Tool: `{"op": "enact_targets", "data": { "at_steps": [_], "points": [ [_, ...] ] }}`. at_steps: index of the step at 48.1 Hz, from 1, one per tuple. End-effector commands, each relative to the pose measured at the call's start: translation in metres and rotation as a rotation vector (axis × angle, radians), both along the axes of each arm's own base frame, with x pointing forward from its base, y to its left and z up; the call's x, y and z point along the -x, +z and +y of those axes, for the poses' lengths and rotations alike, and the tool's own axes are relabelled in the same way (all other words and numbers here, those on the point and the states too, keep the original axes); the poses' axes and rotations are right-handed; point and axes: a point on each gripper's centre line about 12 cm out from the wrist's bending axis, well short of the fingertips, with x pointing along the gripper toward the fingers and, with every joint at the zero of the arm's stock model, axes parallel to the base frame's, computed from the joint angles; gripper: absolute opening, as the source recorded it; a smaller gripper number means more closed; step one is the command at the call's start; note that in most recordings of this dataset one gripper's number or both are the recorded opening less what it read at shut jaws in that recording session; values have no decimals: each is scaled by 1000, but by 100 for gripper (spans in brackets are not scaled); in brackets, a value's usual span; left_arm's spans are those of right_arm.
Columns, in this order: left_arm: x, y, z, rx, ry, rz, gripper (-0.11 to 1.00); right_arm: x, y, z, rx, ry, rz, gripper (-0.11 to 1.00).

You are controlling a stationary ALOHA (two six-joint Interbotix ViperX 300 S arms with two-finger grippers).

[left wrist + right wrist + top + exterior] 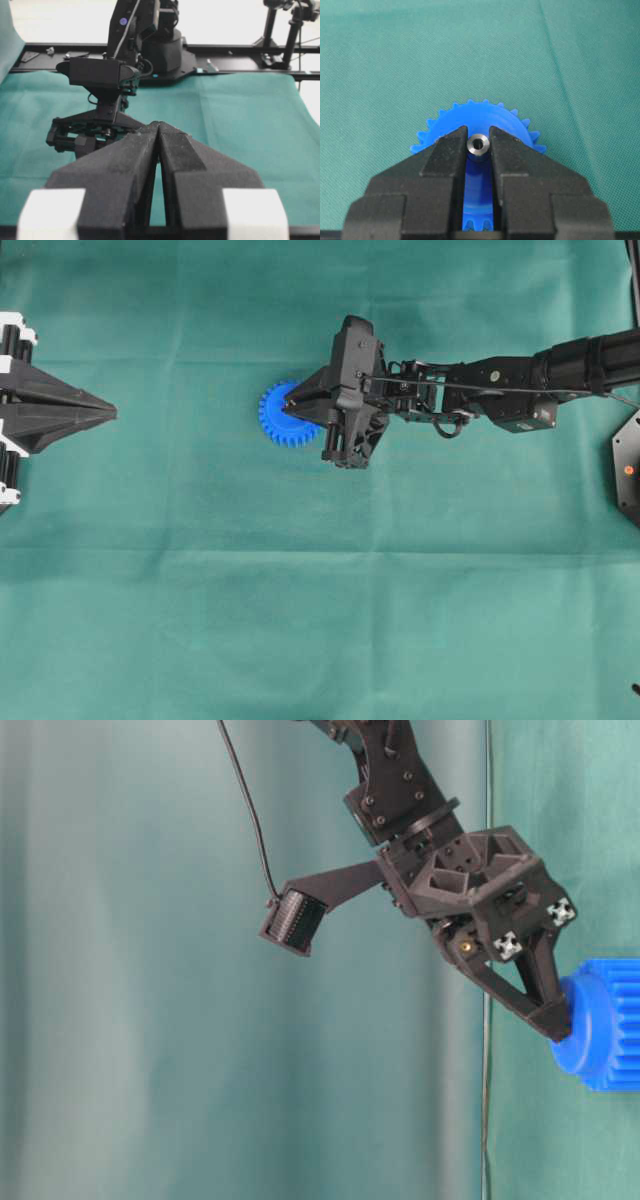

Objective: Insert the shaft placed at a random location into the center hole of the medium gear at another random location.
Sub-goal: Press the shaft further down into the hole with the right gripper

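right gripper [479,142] pinches the shaft [478,146] upright over the gear [507,122] at frame centre; seating unconfirmed, release outstanding. left gripper [159,131] closed, empty.

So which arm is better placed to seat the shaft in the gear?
Right. Its claw holds the shaft over the blue gear. The left claw sits shut at the table's edge, far from both.
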Motion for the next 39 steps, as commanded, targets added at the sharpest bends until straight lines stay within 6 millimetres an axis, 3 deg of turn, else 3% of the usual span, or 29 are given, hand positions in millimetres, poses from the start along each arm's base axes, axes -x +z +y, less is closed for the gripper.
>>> {"op": "enact_targets", "data": {
  "at_steps": [1, 11, 14, 21, 39],
  "points": [
    [-2, 10, 0, -1, -2, -26, 0, -5, 12, -2, 6, -2, -35, 18],
    [-2, 10, 0, -1, -2, -28, 0, -5, 21, -1, 10, 0, -53, 80],
    [-2, 10, 0, -1, -2, -26, 0, -3, 25, -1, 10, 0, -57, 92],
    [-2, 11, 0, -1, -2, -29, 0, 4, 43, 0, 15, 1, -83, 86],
    [-2, 10, 0, -1, -2, -28, 0, 30, 78, 4, 26, 3, -136, 87]
  ]
}}
